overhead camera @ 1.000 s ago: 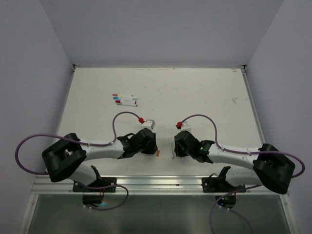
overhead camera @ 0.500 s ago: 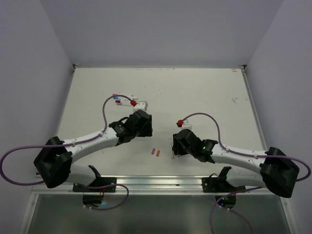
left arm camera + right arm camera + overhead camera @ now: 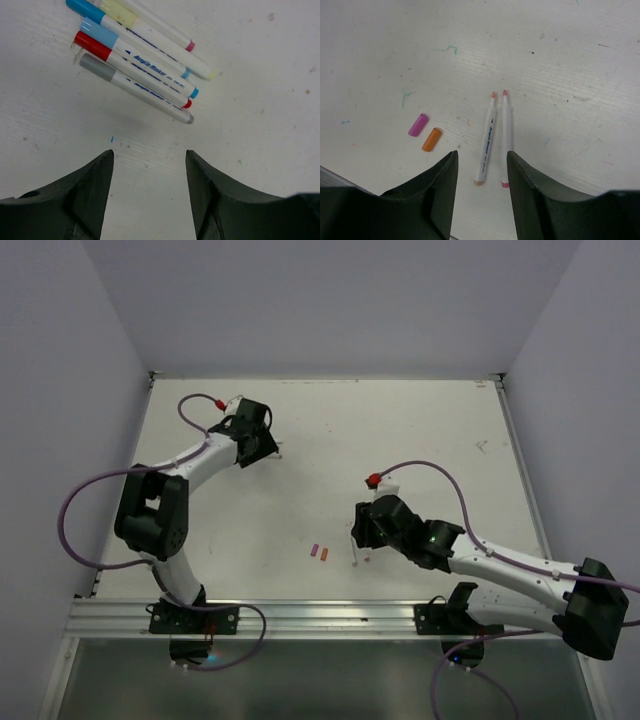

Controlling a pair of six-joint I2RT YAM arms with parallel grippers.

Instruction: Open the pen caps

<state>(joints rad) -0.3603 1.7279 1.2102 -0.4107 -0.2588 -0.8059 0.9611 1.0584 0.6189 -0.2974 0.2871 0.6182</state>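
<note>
While both pairs of jaws stand apart and hold nothing, everything lies on the white worktop (image 3: 420, 430). Ahead of the left jaws, a little to their left, five capped pens (image 3: 140, 75) lie side by side, their caps blue, yellow, pale blue, red and grey. Just ahead of the right jaws, two uncapped pens (image 3: 486, 137) lie side by side, tips pointing away. Left of them, a purple cap (image 3: 418, 124) and an orange cap (image 3: 432, 139) lie close together.

Six pens (image 3: 150, 64) lie bundled, five visibly capped. Two caps lie loose, a purple cap (image 3: 418, 124) left of the orange cap (image 3: 432, 139). Two uncapped pens (image 3: 486, 139) lie right of it.
</note>
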